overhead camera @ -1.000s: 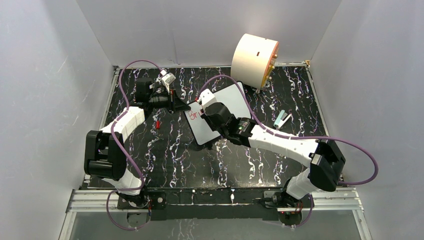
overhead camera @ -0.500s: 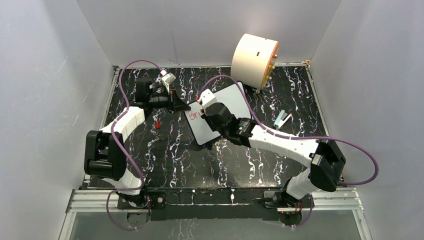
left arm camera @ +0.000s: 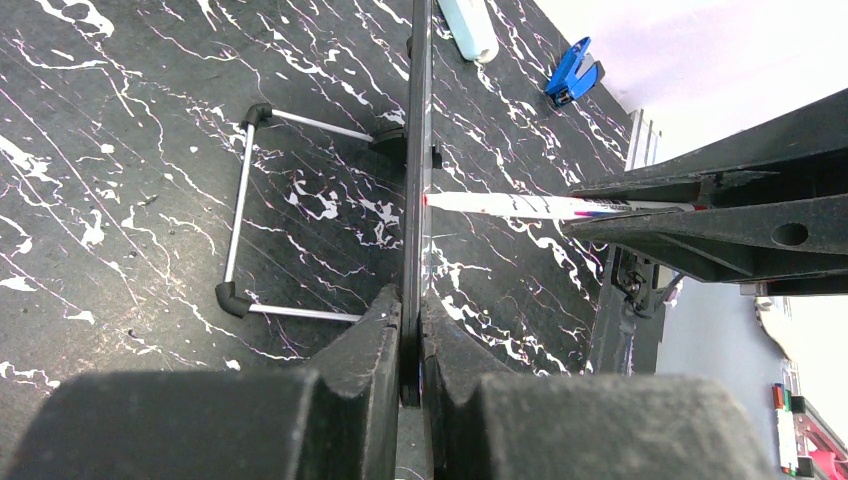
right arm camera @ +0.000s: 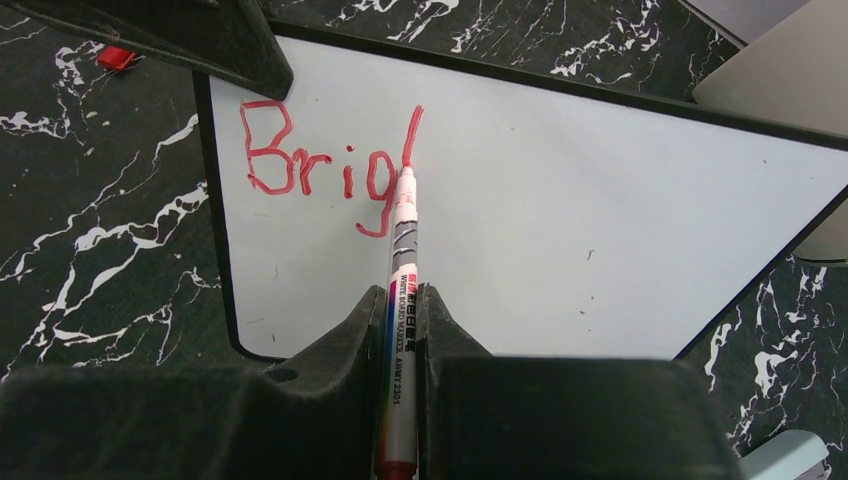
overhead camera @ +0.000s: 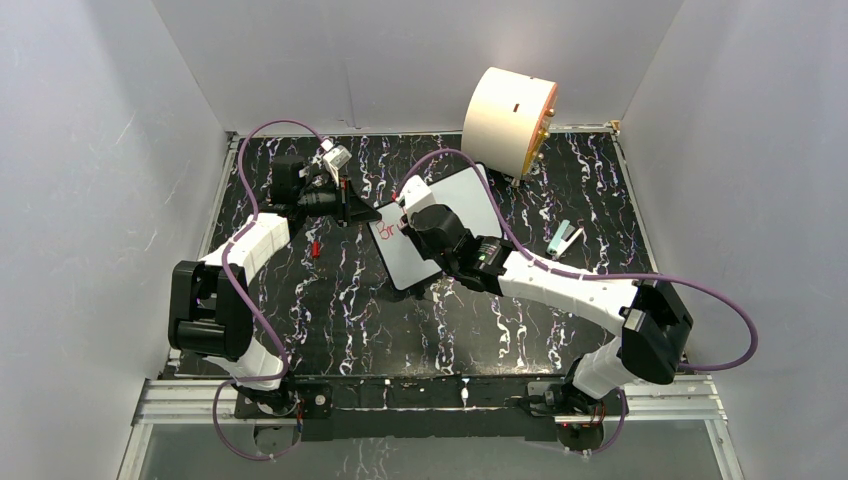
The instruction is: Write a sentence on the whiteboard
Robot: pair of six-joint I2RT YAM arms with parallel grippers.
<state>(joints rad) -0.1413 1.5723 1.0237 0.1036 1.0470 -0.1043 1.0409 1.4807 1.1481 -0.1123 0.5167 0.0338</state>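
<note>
whiteboard [right arm camera: 560,230]: i see it mid-desk [overhead camera: 330,310], white, thin black rim.
sentence [right arm camera: 320,165]: red "brig" plus one upstroke, near the left edge.
left hand [left arm camera: 412,300]: pinched on the board's edge.
right hand [right arm camera: 398,292]: clamped on the marker [right arm camera: 403,215], tip at the stroke.
around: cream cylinder [overhead camera: 505,120] behind, blue clip [left arm camera: 573,72] apart.
in the way: my right arm [overhead camera: 560,285] covers part of the board from above.

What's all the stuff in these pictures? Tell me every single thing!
whiteboard: one, white with black rim, middle of table
letters: "Brig" plus one stroke, red, on whiteboard
marker: one, white, red tip touching whiteboard
drum: one, cream, far right corner
small piece: one, red, left of whiteboard
clip: one, blue, right side of table
wire stand: one, silver, beside whiteboard
table: one, black, white veins
left claw: black, shut on whiteboard's edge
right claw: black, shut on marker
</note>
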